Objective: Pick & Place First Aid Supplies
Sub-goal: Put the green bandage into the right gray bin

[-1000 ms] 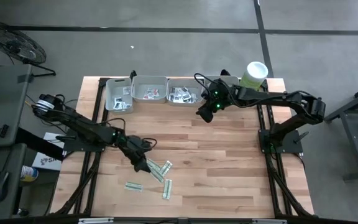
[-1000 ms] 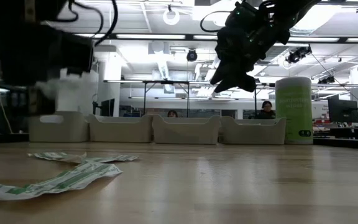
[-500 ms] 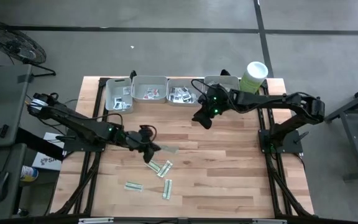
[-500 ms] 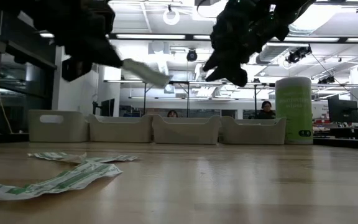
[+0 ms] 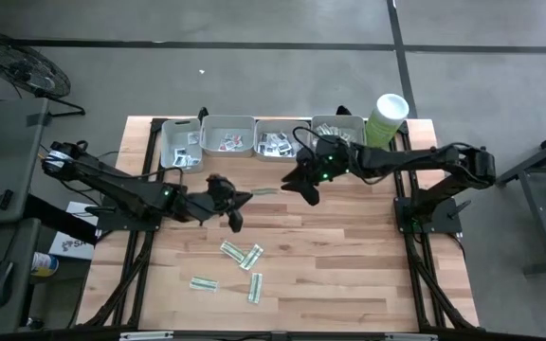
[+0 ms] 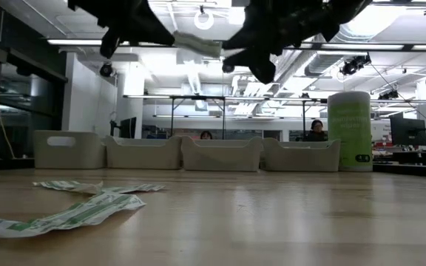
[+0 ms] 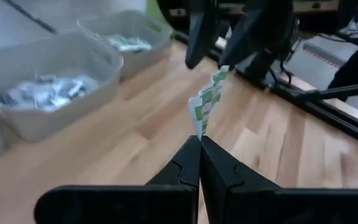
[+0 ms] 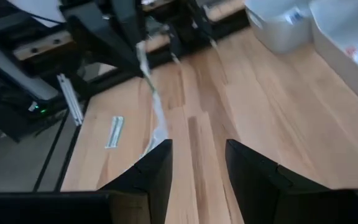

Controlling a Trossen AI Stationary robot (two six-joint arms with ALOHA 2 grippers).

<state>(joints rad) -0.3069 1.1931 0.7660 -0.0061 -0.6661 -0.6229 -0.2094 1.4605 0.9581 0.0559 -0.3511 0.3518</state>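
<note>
My left gripper point(image 5: 243, 198) is shut on one narrow green-white strip sachet point(image 7: 209, 102) and holds it high above the table, near the middle. The strip point(image 5: 265, 192) reaches toward my right gripper point(image 5: 297, 188). That gripper is open, and in its own wrist view point(image 8: 194, 149) the strip's free end point(image 8: 159, 132) is at the left finger, not between the fingers. In the low view the strip point(image 6: 198, 44) hangs between both grippers near the picture's top. Several more strip sachets point(image 5: 242, 256) lie flat on the wood nearer the front. My left gripper pinches the strip's near end point(image 7: 198, 129) between its two fingertips. The fingers lie nearly level, coming from the table's left, along the strip. The strip is lifted clear of the table and sticks out past the fingertips on edge, slightly crumpled.
A row of grey trays point(image 5: 227, 121) with small sachets stands along the far edge, and a tall pale green tub point(image 5: 387, 116) at its right end. People sit at desks in the room behind point(image 6: 316, 127). Bare wood lies on the table's right half.
My left gripper has risen from the sachets on the table with one strip. It has tipped from pointing down to nearly level and moved toward the far edge and the right gripper. My right gripper has swung from the trays toward the table's left, meeting the strip.
</note>
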